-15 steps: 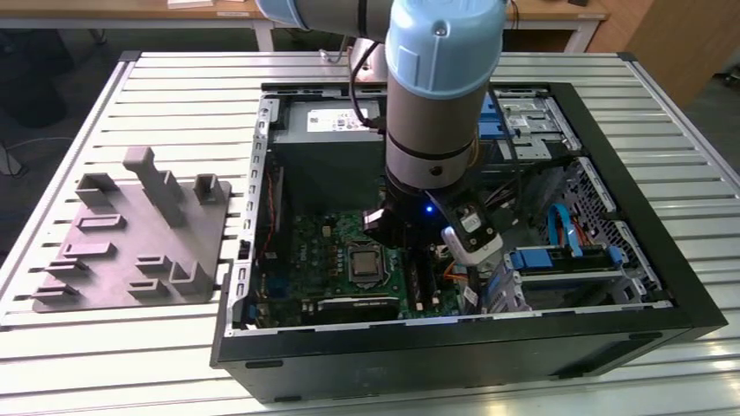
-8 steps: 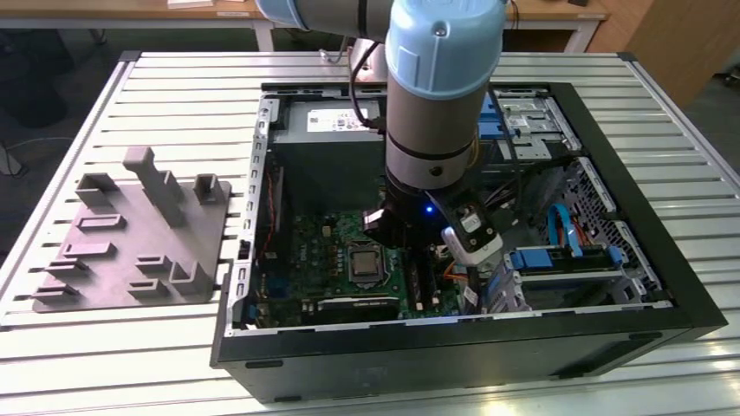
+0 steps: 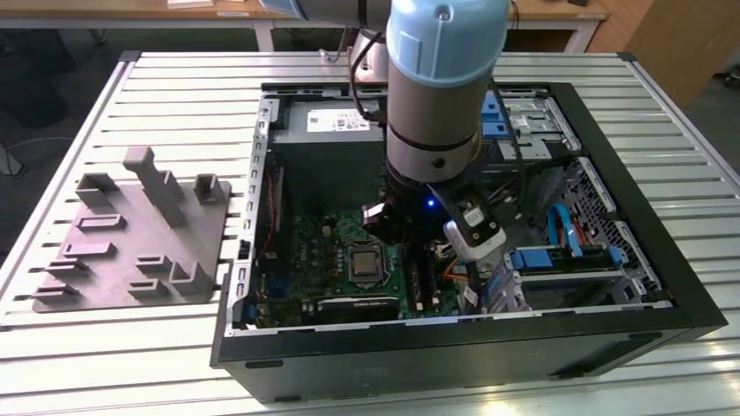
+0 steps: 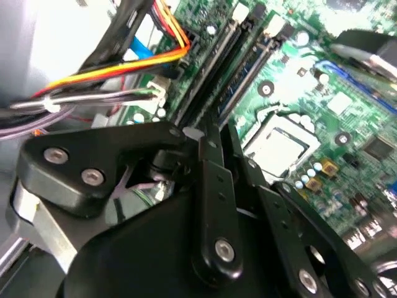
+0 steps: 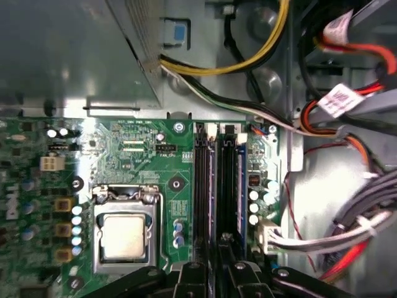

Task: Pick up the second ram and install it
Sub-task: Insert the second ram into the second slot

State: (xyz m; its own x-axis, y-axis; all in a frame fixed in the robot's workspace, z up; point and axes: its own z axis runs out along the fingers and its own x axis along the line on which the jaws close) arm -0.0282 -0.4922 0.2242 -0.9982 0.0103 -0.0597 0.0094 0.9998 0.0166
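My gripper (image 3: 401, 236) is lowered into the open computer case (image 3: 463, 336), over the memory slots of the green board (image 5: 133, 155). In both wrist views its black fingers (image 5: 200, 273) stand close together above the slots, slightly open over the second ram (image 5: 226, 186). That ram is a long dark stick seen edge-on, lying along a black slot and running out from under the fingertips (image 4: 208, 133). Beside it another dark memory stick (image 5: 242, 180) sits in its slot. A further black slot (image 5: 201, 186) lies on the side toward the processor.
The silver processor socket (image 5: 124, 234) lies beside the slots. Bundles of coloured cables (image 5: 347, 105) crowd the other side, with drive bays (image 3: 555, 260) beyond. A grey slotted holder (image 3: 139, 234) rests on the slatted table at the exterior view's left.
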